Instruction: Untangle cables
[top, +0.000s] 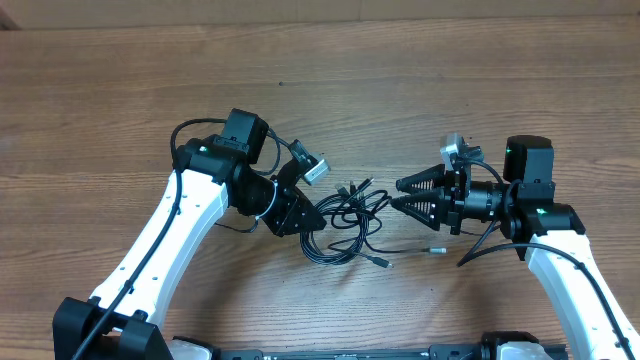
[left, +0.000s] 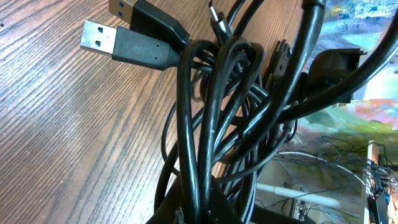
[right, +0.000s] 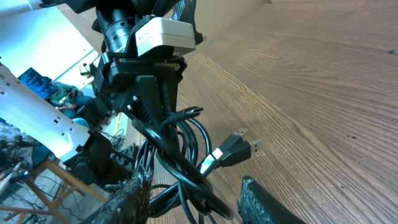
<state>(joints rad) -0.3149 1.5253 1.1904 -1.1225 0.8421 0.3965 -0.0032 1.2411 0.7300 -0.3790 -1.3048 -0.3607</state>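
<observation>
Cables (top: 345, 215) lie as one knotted bundle directly between my two grippers. The left gripper (top: 312, 213) has its fingers pressed together on the bundle, and in the left wrist view the strands run straight down into the pinch. From that clamp the loops fan out ahead of the left gripper's tips toward the right gripper (top: 398, 195), so the bundle's long axis runs roughly along the line joining the two. The right gripper's jaws stand apart and hold nothing. In the right wrist view the outermost loops lie just at its tips or barely between them; I cannot tell whether any strand touches a pad. Two USB plugs (right: 239, 147) stick out just ahead of the right gripper, a little off its centre line, held up off the table (top: 120, 90). A loose silver-tipped tail (top: 437, 250) lies beside the right gripper, back from its tips. With the left anchoring the knot, I judge the right arm the free and nearer one: it needs to close on one loop straight ahead and draw back along that axis.
</observation>
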